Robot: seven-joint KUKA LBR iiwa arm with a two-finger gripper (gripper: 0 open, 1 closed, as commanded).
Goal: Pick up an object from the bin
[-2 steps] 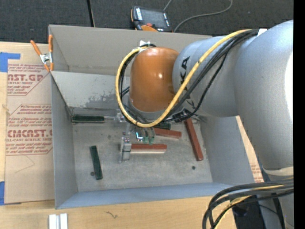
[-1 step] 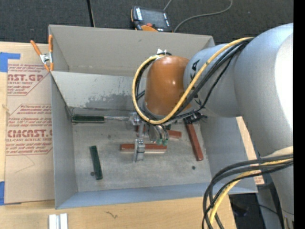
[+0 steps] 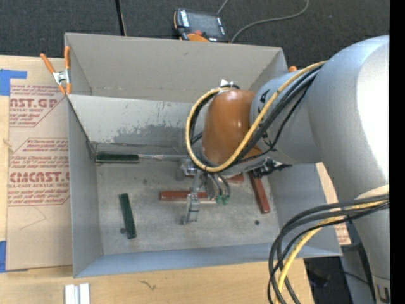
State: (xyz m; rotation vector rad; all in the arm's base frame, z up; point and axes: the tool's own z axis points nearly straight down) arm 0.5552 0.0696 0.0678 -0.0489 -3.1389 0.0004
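Currently the arm [image 3: 342,119] reaches in from the right, and its claw [image 3: 191,208] hangs low over the middle of the bin [image 3: 82,233] floor. It points straight down, probably because a flat thing on a flat floor is easiest to take from above. The claw's tip sits over the middle part of a reddish-brown stick [image 3: 172,196] that lies flat and runs left to right. The two look touching or very nearly so, but I cannot tell which. Whether the claw is open or closed I cannot tell either, since the metal parts of the wrist crowd together there, and nothing can be made out in its grip. By my reading this stick is the thing to be picked, and it lies on the floor, not lifted. Taken near its middle, it should hardly swing as it comes up.

The other things lie well apart, so a grab here should disturb little. A second brown stick [image 3: 261,195] slants at the right, partly under the arm. A dark green stick [image 3: 127,215] lies near the left wall. A dark green bar [image 3: 117,158] rests along the foot of the sloping back wall, likely slid down it.
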